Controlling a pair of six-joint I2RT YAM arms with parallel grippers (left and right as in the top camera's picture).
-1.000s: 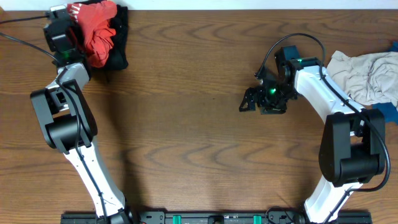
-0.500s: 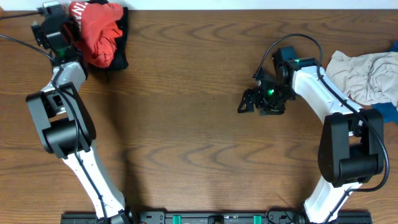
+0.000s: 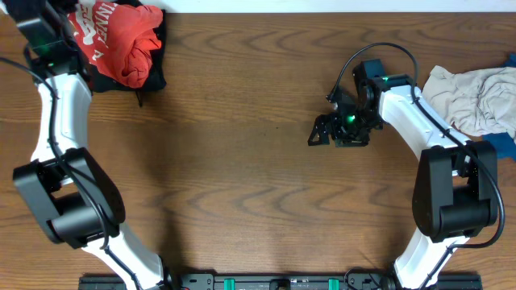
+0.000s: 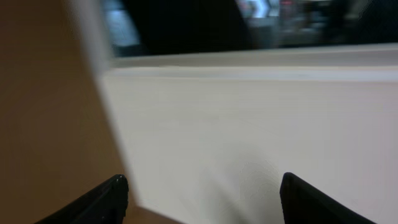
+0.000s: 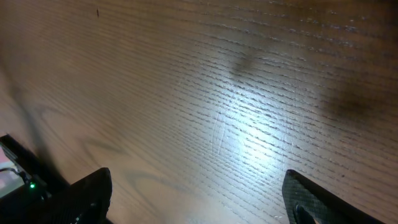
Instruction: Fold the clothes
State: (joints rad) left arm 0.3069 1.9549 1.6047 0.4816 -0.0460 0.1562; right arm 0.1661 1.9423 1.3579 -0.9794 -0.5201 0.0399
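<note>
The left end effector (image 4: 202, 196), opened and empty, is being withdrawn from the red T-shirt (image 3: 117, 40), which is being left bunched, unfolded.

The overhead camera looks straight down from high above the table (image 3: 242, 161), taking in its full width from the near edge to a white strip (image 3: 322, 6) along the far edge. The left wrist camera, at the far left corner, faces outward past the left gripper (image 4: 202, 199) at a blurred pale surface (image 4: 249, 124) that cannot be surely matched to the overhead view. The right wrist camera hangs close over the wood right of centre, looking down past the right gripper (image 5: 205, 199) at bare grain the overhead view also covers.
</note>
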